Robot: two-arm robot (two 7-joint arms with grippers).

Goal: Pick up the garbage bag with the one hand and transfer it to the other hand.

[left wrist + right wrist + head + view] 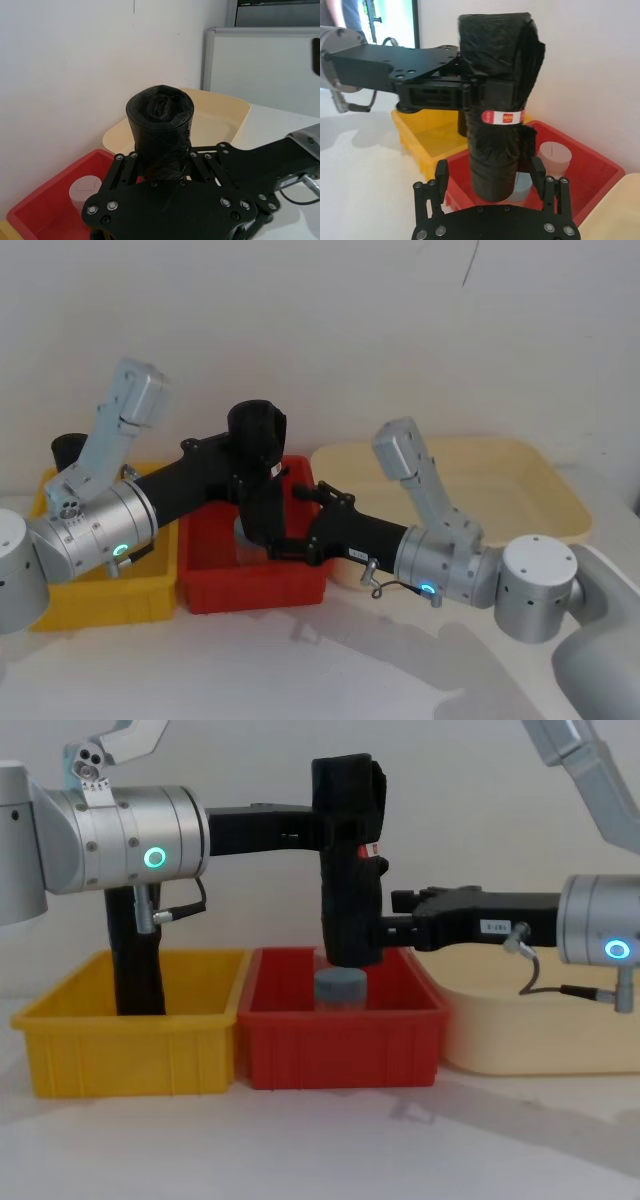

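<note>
Garbage bag (495, 150): crinkled black, red-and-white label band (502, 117). Left gripper (467, 95): black, silver-grey wrist (120, 825), green ring (154, 858). Right gripper (490, 172): black, silver-grey wrist (595, 920), blue ring (616, 950). Red bin (340, 1045); yellow bin (130, 1050) at its 9 o'clock, cream tub (530, 1040) at 3 o'clock. Jar lid (341, 986): grey.

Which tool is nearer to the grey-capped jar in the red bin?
Right. The right tool brackets the lower end of the garbage bag, just above the grey-capped jar; the left tool grips the bag higher up.
</note>
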